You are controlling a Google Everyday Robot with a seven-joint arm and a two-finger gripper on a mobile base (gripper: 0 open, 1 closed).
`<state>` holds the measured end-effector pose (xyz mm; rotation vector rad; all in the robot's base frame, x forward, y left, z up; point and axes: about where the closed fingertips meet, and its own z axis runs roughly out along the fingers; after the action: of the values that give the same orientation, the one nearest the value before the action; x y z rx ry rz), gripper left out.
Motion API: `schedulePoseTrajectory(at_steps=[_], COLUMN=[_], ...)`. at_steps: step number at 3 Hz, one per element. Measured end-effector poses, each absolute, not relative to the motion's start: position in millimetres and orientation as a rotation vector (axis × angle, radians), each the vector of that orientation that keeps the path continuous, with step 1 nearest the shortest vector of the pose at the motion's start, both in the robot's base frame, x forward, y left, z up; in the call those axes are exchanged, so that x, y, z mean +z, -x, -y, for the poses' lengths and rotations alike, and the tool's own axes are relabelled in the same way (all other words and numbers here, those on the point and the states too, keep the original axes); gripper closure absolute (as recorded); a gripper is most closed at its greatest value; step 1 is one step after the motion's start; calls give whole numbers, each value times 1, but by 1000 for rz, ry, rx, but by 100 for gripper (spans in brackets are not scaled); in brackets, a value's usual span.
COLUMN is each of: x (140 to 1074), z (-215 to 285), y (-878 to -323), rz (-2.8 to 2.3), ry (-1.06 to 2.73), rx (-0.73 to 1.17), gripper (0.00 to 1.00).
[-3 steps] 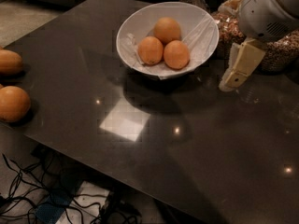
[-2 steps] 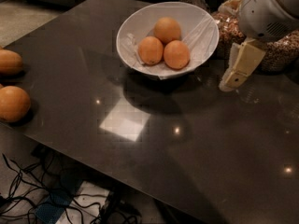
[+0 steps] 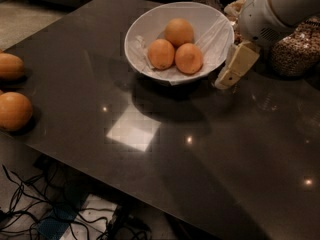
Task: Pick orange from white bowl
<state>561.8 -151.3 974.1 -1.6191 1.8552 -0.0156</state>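
My one camera looks down across the dark, glossy table (image 3: 210, 184). The bowl (image 3: 137, 34) stands on the far part of it, about midway across. It is white and wide, lined with crinkled paper (image 3: 216, 31) that pokes out a little over the near rim.

Three oranges lie bunched together inside the bowl. The far orange (image 3: 179, 31) sits behind the other two. The left orange (image 3: 161, 54) and the right orange (image 3: 189, 58) lie side by side nearer to me, touching each other.

The gripper (image 3: 227, 79) is outside the bowl, just beside its right rim on the near side. It is cream coloured and slants down and leftward from the white arm (image 3: 272, 11), which enters from the far right corner. Its tip is well above the table, not touching the surface. I cannot tell how far the gripper is spread. Nothing shows in its grasp, and it is apart from all three oranges in the bowl.

Right of the gripper, partly behind the arm, stands a jar of grains (image 3: 295, 54).

At the table's left edge, well apart from the bowl, lie two loose oranges, one farther (image 3: 10, 66) and one nearer (image 3: 14, 110).

A pale square of reflected light (image 3: 132, 129) lies on the table in front of the bowl. Black cables (image 3: 25, 209) tangle on the floor below the near left edge.
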Motion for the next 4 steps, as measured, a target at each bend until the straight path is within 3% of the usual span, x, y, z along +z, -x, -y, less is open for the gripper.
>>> schedulePoseTrajectory(at_steps=[1,4], x=[965,966], z=[149,134], y=[-603,-636], rz=[-1882,-1881], ry=[1512,1471], rx=[15,-5], gripper=[0,0])
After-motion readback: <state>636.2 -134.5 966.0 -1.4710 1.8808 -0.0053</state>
